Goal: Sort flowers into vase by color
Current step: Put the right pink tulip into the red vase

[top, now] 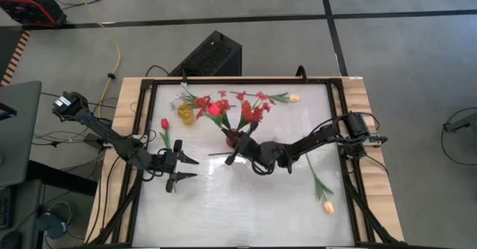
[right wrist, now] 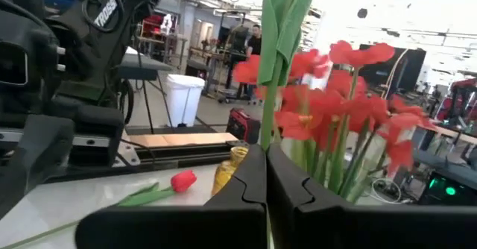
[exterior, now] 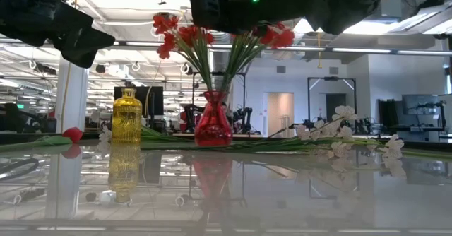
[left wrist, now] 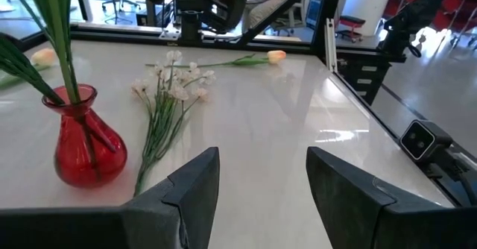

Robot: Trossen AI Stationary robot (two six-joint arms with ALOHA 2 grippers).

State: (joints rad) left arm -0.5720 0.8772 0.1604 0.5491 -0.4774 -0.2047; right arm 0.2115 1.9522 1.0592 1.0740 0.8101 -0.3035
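I have the right gripper (right wrist: pixel 266 176) pinching a green stem (right wrist: pixel 277 55) just beside the red vase (top: pixel 233 137), ready for insertion; left gripper (top: pixel 184 168) waits spread nearby.

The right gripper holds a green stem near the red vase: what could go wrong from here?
1. The right gripper is shut on a green stem right beside the red flowers in the red vase; a sideways move could tip that narrow vase.
2. The yellow vase stands close by and could be knocked.
3. The left gripper is open near the white flowers and could sweep them.
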